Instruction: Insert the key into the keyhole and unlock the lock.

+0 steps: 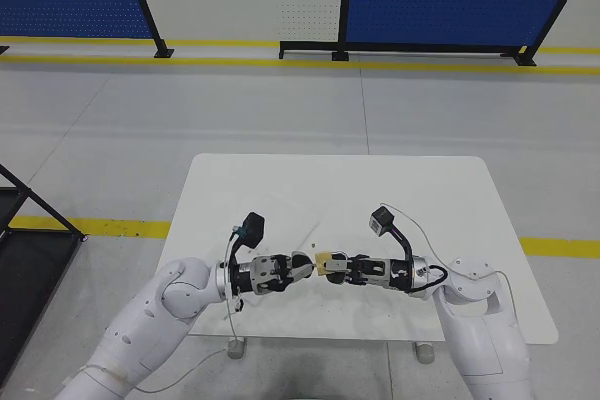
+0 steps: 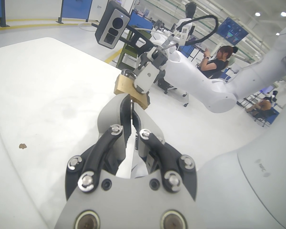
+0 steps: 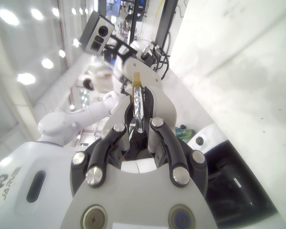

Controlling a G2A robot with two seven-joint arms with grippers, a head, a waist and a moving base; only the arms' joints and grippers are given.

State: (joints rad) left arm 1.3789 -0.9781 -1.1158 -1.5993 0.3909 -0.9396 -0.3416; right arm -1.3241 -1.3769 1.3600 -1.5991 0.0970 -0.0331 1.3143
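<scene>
step: key insertion | left hand [image 2: 130, 107] pinched tight on key [image 2: 132, 103], tip at base of brass padlock [image 2: 124, 88] | right hand [image 3: 140, 100] clamps the brass padlock by its body, off the bench [image 1: 430, 200], base turned toward the key, likely for straight entry | depth: cannot tell

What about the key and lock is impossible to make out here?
- Key: left wrist view, the left gripper's shut fingers cover all but a sliver.
- Keyhole: same view, those fingertips block the padlock's underside; whether the key is in, I cannot tell.
- Padlock detail: top view, too small between the arms.
- Padlock body: right wrist view, mostly behind its shackle and the right gripper.
</scene>
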